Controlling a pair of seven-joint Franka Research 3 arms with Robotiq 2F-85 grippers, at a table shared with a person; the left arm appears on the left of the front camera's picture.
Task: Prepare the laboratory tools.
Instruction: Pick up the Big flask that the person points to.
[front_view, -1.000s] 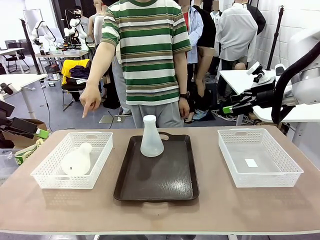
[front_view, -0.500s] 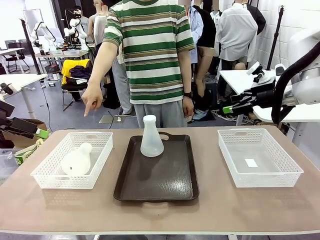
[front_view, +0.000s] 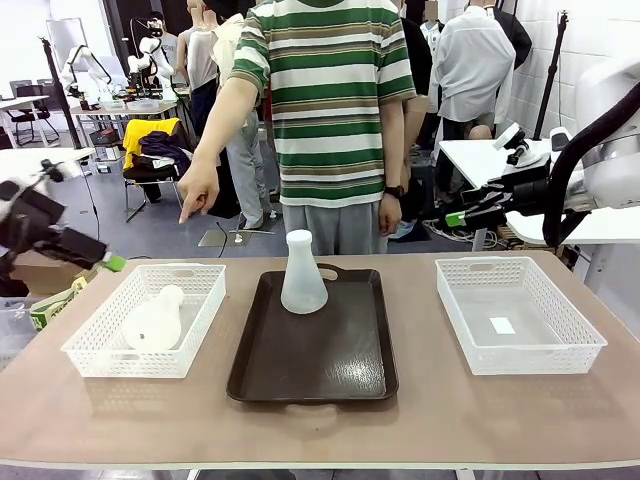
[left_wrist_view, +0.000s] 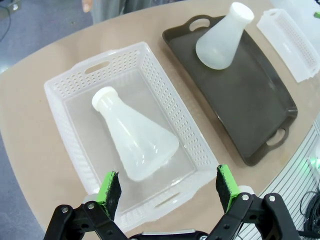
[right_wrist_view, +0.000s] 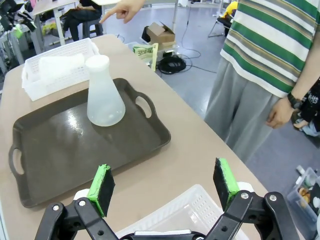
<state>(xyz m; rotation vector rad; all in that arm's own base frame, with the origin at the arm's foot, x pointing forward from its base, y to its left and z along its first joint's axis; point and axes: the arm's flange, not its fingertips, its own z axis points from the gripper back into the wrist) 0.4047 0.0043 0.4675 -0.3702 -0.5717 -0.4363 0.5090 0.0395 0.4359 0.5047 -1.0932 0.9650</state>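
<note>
One translucent frosted-white conical flask (left_wrist_view: 135, 142) lies on its side in the white mesh plastic basket (front_view: 140, 368) on my left. Its twin flask (front_view: 302, 275) stands upright at the far end of the dark brown rectangular tray (front_view: 320, 370), already set out, I'd judge. My left gripper (left_wrist_view: 167, 184) hangs over the basket's near rim, spread wide and empty, presumably lined up for the lying one. The person's hand (front_view: 198, 195) points down that way. My right gripper (right_wrist_view: 162, 185), equally spread, hangs near the other white basket (front_view: 530, 360).
</note>
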